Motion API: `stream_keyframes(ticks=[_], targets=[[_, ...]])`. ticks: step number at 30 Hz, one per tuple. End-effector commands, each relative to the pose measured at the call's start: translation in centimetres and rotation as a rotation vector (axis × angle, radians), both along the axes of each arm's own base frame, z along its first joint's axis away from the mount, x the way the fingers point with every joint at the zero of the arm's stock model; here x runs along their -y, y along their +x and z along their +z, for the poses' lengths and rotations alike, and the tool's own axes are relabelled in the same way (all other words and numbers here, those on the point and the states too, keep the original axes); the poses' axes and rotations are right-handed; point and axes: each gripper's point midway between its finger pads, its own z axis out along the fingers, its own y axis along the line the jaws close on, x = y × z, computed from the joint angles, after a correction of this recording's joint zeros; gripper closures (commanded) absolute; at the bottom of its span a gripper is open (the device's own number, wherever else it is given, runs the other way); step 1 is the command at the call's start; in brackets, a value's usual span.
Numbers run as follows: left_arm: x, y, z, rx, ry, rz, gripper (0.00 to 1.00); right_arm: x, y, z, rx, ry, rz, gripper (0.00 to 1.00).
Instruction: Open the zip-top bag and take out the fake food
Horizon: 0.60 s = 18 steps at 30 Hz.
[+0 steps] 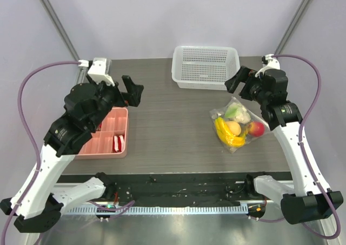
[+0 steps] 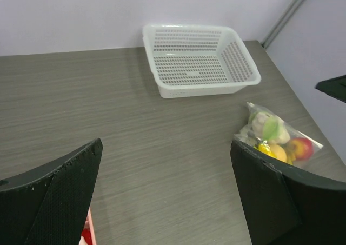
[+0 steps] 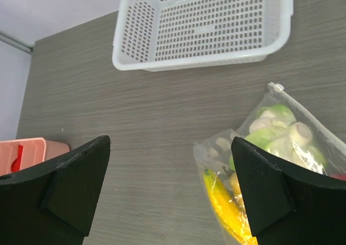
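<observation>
The clear zip-top bag point(image 1: 238, 124) lies flat toward the right, fake food point(image 1: 227, 132) inside (banana, cauliflower, round fruit).

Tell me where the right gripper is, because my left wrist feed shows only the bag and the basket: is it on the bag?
Observer: No. In the top view the right gripper hangs open beside the white basket, just beyond the zip-top bag, holding nothing.
Operator: Which end has the zip?
Observer: The right wrist view shows a small white tab, likely the slider, at the bag's corner nearest the basket.
Operator: And where is my left arm?
Observer: The left gripper is over the table, past the far corner of a pink tray.
</observation>
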Motion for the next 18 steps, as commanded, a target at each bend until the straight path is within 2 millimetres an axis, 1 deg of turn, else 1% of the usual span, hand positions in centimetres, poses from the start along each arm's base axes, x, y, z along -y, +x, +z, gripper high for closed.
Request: stream_keyframes(ticks=[1, 2, 3, 4, 5, 6, 7, 8, 9, 10, 11, 12, 13, 14, 15, 16, 17, 18], targets=[[5.2, 0.4, -0.9, -0.115, -0.032, -0.201, 0.0, 1.6, -0.3, 0.9, -0.008, -0.052, -0.072, 0.0], [6.5, 0.5, -1.7, -0.146, -0.05, -0.243, 0.0, 1.6, -0.4, 0.8, -0.019, -0.05, -0.079, 0.0], [8.4, 0.6, -2.4, -0.176, -0.081, -0.312, 0.0, 2.3, -0.4, 0.9, -0.02, -0.062, -0.115, 0.0], [11.0, 0.3, -2.0, -0.195, -0.168, -0.415, 0.0, 2.6, -0.5, 1.2, -0.016, -0.068, -0.129, 0.0], [13.8, 0.8, -4.9, -0.276, -0.158, -0.468, 0.05, 2.9, -0.7, 1.1, -0.024, -0.075, -0.147, 0.0], [15.6, 1.0, -6.0, -0.304, -0.15, -0.492, 0.1, 3.9, -0.9, 1.2, -0.025, -0.093, -0.202, 0.0], [17.0, 1.3, -7.3, -0.316, -0.113, -0.474, 0.1, 4.5, -1.0, 1.7, -0.024, -0.104, -0.232, 0.0], [19.8, 2.1, -9.9, -0.352, -0.063, -0.495, 0.1, 5.0, -1.5, 1.3, -0.048, -0.126, -0.253, 0.0], [22.3, 0.7, -10.9, -0.356, -0.032, -0.551, 0.1, 5.4, -1.7, 1.3, -0.053, -0.145, -0.273, 0.0], [23.8, 0.9, -12.2, -0.369, -0.017, -0.56, 0.09, 6.2, -2.1, 1.3, -0.065, -0.171, -0.319, 0.0], [25.5, 1.4, -12.3, -0.365, -0.059, -0.569, 0.09, 6.5, -2.3, 1.3, -0.07, -0.182, -0.339, 0.0], [27.6, 1.6, -15.2, -0.411, -0.052, -0.58, 0.09, 6.7, -2.5, 1.4, -0.075, -0.179, -0.356, 0.0], [28.8, 1.7, -16.0, -0.422, -0.069, -0.587, 0.09, 7.1, -2.9, 1.3, -0.082, -0.186, -0.376, 0.0], [30.1, 1.9, -16.5, -0.424, -0.087, -0.59, 0.09, 7.2, -3.1, 1.4, -0.077, -0.184, -0.381, 0.0], [32.0, 2.6, -19.7, -0.452, -0.054, -0.58, 0.06, 7.4, -3.3, 1.4, -0.077, -0.183, -0.394, 0.0], [33.6, 1.8, -20.6, -0.455, -0.025, -0.596, 0.04, 7.6, -3.6, 1.5, -0.07, -0.186, -0.403, 0.0], [35.2, 2.3, -19.9, -0.424, -0.021, -0.593, 0.02, 7.7, -3.6, 1.5, -0.071, -0.194, -0.402, 0.0], [36.2, 2.7, -23.8, -0.483, 0.039, -0.569, 0.0, 7.7, -3.7, 1.3, -0.076, -0.201, -0.396, 0.0]])
